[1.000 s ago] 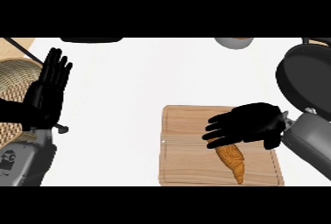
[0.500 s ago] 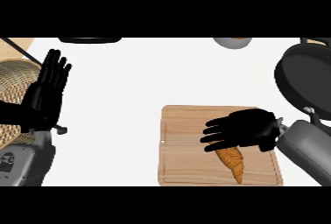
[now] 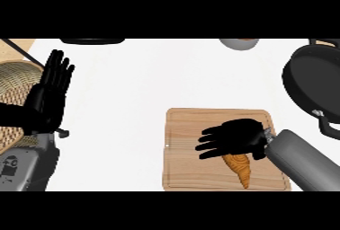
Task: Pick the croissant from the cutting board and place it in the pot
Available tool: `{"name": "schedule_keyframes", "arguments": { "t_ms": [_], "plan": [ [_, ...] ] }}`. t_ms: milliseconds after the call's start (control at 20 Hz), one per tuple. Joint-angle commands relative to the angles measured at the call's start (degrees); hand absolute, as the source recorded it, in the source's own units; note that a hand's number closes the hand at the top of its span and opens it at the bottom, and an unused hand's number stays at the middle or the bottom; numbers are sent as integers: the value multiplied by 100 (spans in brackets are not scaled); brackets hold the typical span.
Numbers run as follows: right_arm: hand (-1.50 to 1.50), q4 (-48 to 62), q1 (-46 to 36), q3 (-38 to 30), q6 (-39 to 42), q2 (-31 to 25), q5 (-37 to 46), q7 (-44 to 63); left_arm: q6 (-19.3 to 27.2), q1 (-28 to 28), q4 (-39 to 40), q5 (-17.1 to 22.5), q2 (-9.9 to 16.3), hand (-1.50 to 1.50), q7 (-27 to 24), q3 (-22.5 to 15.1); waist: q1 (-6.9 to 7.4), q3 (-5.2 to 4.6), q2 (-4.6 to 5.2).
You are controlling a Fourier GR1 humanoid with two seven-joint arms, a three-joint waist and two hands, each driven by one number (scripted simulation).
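One camera looks almost straight down from the robot's head, quite close, with the cutting board (image 3: 225,150) at lower right.

Right hand (image 3: 234,138): I'm seeing it lying over the croissant's (image 3: 240,167) upper end, fingers spread.
Cutting board (image 3: 186,148): carrying both.
Left hand (image 3: 50,92): resting open, left edge.

bare counter (image 3: 166,76) between board (image 3: 192,121), pot (image 3: 315,81)

Golden-orange croissant (image 3: 240,167), pale wood-grain cutting board (image 3: 189,157), dark grey pot (image 3: 313,81), white counter (image 3: 153,81)
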Motion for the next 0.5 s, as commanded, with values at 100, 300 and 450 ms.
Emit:
{"name": "schedule_keyframes", "arguments": {
  "t_ms": [100, 300, 450],
  "plan": [
    [-150, 707, 355, 17, -410, 539, 508, -311, -216, 11, 168, -28, -73, 0, -164, 106, 4, 0, 4],
    [-150, 745, 256, -49, -144, 561, 623, -685, -180, -160, 81, -73, -49, 0, 86, 188, -6, 0, 2],
    [150, 508, 453, 223, -712, 317, 785, -1123, -5, 195, -383, -199, -157, 0, 204, 9, 19, 3, -6]
  ]
}}
